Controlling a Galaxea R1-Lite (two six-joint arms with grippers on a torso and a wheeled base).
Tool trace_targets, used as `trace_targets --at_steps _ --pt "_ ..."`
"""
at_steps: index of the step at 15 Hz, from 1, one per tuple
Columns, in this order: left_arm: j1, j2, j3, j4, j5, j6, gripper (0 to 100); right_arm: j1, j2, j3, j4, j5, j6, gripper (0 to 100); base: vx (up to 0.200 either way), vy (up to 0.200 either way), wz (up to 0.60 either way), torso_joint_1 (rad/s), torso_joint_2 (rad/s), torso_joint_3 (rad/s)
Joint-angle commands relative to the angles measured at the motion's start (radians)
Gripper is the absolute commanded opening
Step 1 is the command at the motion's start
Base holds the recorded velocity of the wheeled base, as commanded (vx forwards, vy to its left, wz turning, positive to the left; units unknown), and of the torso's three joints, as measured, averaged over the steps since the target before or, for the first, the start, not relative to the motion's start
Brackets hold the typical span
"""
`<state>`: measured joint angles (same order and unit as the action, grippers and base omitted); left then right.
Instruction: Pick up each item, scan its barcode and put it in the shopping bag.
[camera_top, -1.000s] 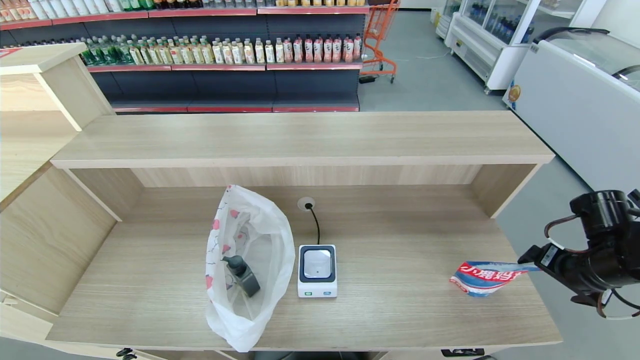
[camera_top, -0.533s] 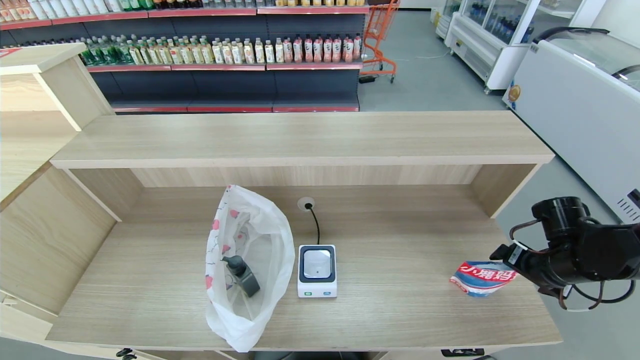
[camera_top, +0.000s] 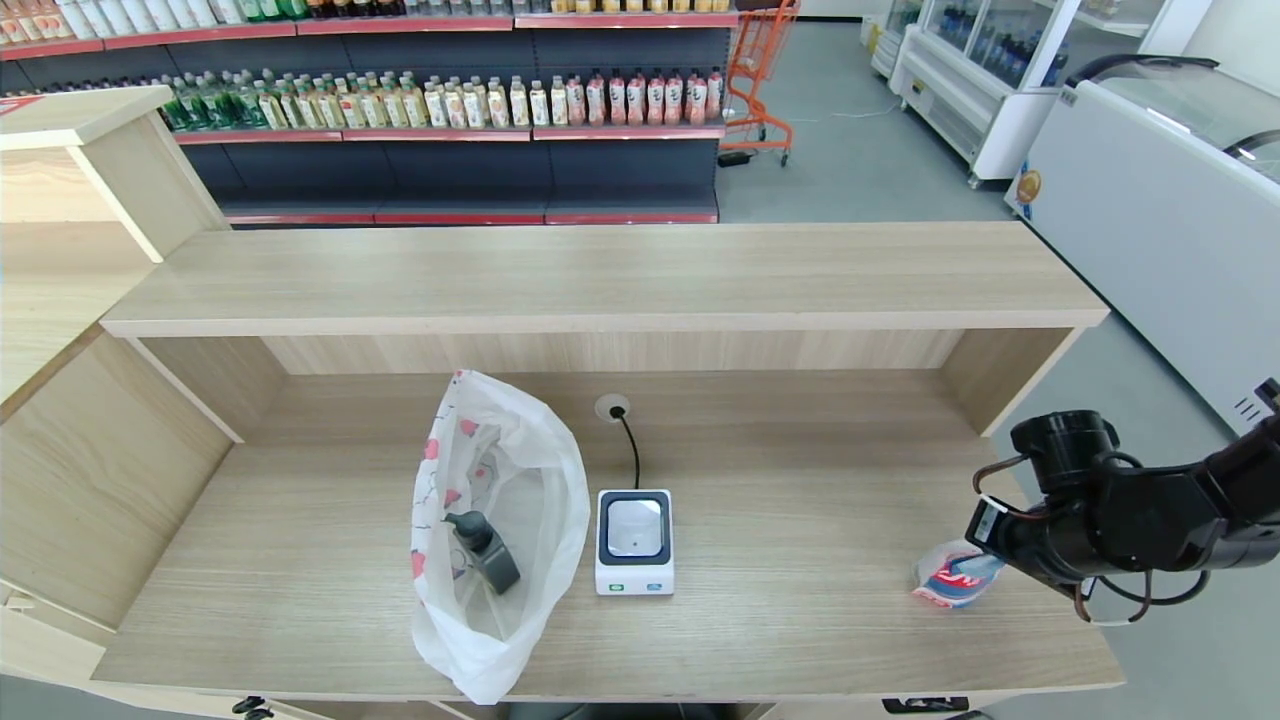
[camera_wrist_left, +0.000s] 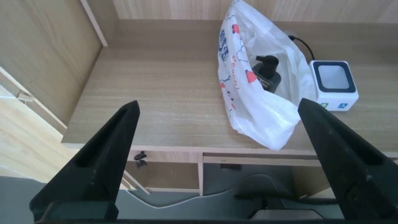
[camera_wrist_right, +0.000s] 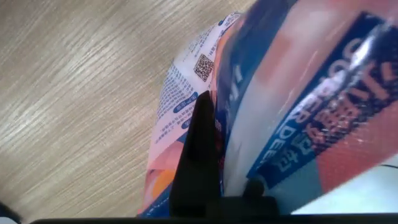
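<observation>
Red-and-blue snack pouch lies at the right end of the wooden counter, with the right gripper down on top of it; it has clamped the pack. Scanner stands well to the pouch's left at mid-counter, the shopping bag just beyond, so the carry should run leftward, the right arm being nearer.

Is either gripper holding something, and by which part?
Left gripper: nothing. Right gripper is at the right end of the snack pouch; it holds the pouch by that end.
</observation>
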<state>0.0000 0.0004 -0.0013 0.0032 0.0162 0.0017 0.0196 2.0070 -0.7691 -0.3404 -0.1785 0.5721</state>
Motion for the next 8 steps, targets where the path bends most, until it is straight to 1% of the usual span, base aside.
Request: trace_targets --at_steps 1,4,5,8 --pt "0.0 0.0 0.0 0.0 0.001 0.0 100 0.019 0.038 0.007 -0.031 -0.001 -0.026 0 0.0 0.0 0.0 0.0 0.0 0.0" --pt "0.0 0.0 0.0 0.0 0.001 0.0 100 0.031 0.068 0.004 -0.055 -0.042 -0.094 0 0.0 0.0 0.0 0.0 0.0 0.0" --pt "0.0 0.0 0.0 0.0 0.001 0.0 100 0.036 0.079 0.005 -0.083 -0.055 -0.117 0 0.0 0.0 0.0 0.0 0.0 0.0" --pt "0.0 0.0 0.0 0.0 0.001 0.0 100 0.045 0.07 0.013 -0.152 -0.047 -0.153 0 0.0 0.0 0.0 0.0 0.0 0.0"
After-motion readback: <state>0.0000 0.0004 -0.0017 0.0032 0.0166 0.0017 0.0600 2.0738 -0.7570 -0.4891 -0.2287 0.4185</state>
